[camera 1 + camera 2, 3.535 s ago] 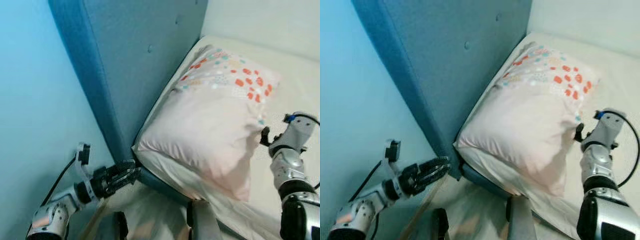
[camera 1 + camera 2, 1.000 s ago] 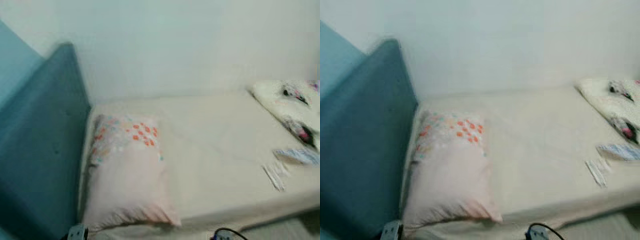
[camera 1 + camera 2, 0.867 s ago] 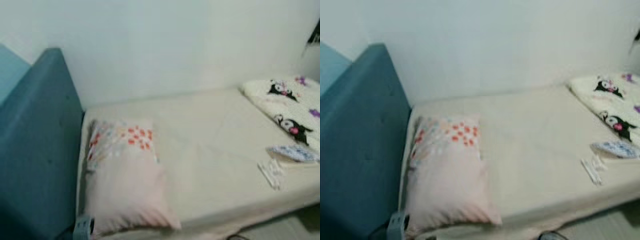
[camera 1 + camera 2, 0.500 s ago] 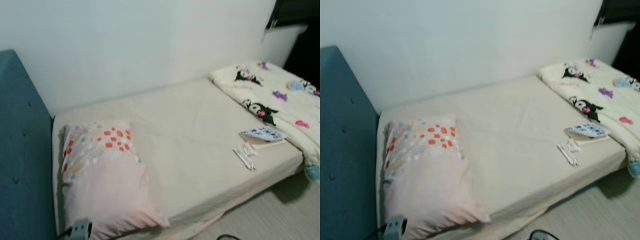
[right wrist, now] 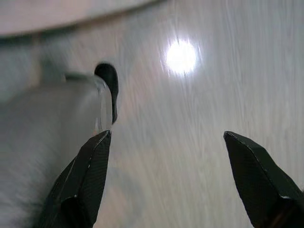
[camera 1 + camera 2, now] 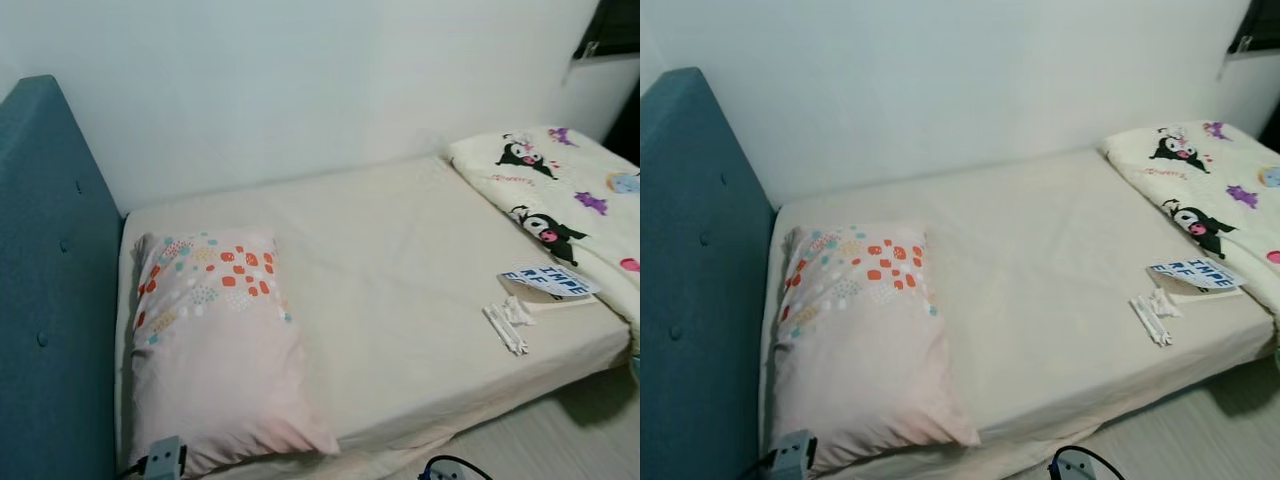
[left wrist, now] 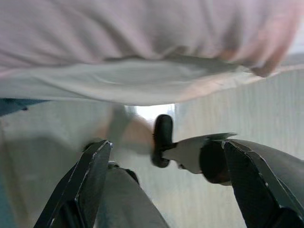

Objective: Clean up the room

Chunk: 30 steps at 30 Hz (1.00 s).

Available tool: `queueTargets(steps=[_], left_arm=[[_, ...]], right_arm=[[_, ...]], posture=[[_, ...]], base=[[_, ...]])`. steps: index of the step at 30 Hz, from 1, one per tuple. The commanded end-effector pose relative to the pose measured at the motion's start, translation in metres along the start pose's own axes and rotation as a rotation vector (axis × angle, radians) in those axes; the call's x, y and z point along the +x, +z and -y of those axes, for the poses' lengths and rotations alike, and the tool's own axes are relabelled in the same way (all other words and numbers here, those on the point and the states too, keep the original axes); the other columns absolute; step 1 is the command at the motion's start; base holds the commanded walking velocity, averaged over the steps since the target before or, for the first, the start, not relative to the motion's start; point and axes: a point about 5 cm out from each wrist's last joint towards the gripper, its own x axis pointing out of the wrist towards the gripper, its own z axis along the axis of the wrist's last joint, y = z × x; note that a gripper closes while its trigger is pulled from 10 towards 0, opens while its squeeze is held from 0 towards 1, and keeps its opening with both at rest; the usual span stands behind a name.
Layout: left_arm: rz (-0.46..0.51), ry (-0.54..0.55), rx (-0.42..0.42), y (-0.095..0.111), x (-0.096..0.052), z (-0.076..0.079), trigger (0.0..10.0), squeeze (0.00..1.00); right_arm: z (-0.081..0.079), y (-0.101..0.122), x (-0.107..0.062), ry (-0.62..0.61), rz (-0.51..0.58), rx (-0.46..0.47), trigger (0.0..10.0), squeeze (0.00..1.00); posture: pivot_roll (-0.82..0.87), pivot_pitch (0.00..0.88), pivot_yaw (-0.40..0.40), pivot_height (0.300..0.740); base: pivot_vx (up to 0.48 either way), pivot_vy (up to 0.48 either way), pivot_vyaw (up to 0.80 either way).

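Note:
A single bed (image 6: pixel 400 260) with a cream sheet stands against the white wall. A pink pillow (image 6: pixel 210 340) with orange and teal spots lies at its head, beside the teal headboard (image 6: pixel 50 300). Toward the foot lies a folded cream blanket (image 6: pixel 560 190) with cartoon figures. A small book or card (image 6: pixel 548 281) and a crumpled white item (image 6: pixel 508 322) rest near the bed's front edge. My left gripper (image 7: pixel 166 156) hangs open below the mattress edge, over the floor. My right gripper (image 5: pixel 166 152) also hangs open over pale wood floor.
A dark window edge (image 6: pixel 615 25) shows at the upper right. Pale floor (image 6: pixel 1200 440) runs along the bed's front. A grey part of my left arm (image 6: pixel 165 458) and a cable loop (image 6: pixel 1080 462) sit at the bottom edge.
The camera has turned from the headboard corner to the whole bed, and in the last half second shifted slightly left. Both arms have mostly dropped out of the head views.

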Motion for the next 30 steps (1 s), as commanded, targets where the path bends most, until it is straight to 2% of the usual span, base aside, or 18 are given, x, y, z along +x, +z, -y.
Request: queueTargets(steps=[1, 9, 11, 13, 15, 20, 30], left_arm=[[-0.006, -0.004, -0.03, -0.002, 0.0, 0.001, 10.0, 0.0], [-0.004, -0.013, -0.039, 0.0, 0.002, 0.003, 10.0, 0.0], [0.0, -0.019, -0.04, 0.001, 0.002, 0.005, 10.0, 0.0], [0.0, -0.019, -0.04, 0.001, 0.002, 0.005, 10.0, 0.0], [0.006, -0.024, -0.044, 0.003, 0.003, 0.006, 10.0, 0.0], [0.013, -0.033, -0.048, 0.006, 0.004, 0.008, 10.0, 0.0], [0.028, -0.056, -0.047, 0.011, 0.006, 0.011, 10.0, 0.0]], right_arm=[[-0.022, 0.007, 0.0, 0.059, 0.018, 0.012, 10.0, 0.0], [-0.021, 0.035, 0.0, 0.056, 0.088, 0.022, 10.0, 0.0], [-0.006, 0.035, 0.0, 0.049, 0.107, 0.038, 10.0, 0.0], [-0.006, 0.035, 0.0, 0.049, 0.107, 0.038, 10.0, 0.0], [0.007, 0.03, 0.0, 0.044, 0.116, 0.042, 10.0, 0.0], [0.013, 0.026, -0.001, 0.044, 0.121, 0.038, 10.0, 0.0], [0.005, 0.037, -0.001, 0.067, 0.149, 0.035, 10.0, 0.0]], posture=[[-0.08, 0.045, 0.021, 0.74], [-0.09, 0.052, 0.03, 0.74], [-0.09, 0.053, 0.03, 0.74], [-0.09, 0.053, 0.03, 0.74], [-0.09, 0.051, 0.028, 0.74], [-0.09, 0.049, 0.028, 0.74], [-0.08, 0.039, 0.034, 0.74]], base=[[0.0, -0.446, 0.0], [0.0, -0.447, 0.0], [0.0, -0.442, 0.0], [0.0, -0.442, 0.0], [0.0, -0.439, 0.0], [0.0, -0.436, 0.0], [0.0, -0.428, 0.0]])
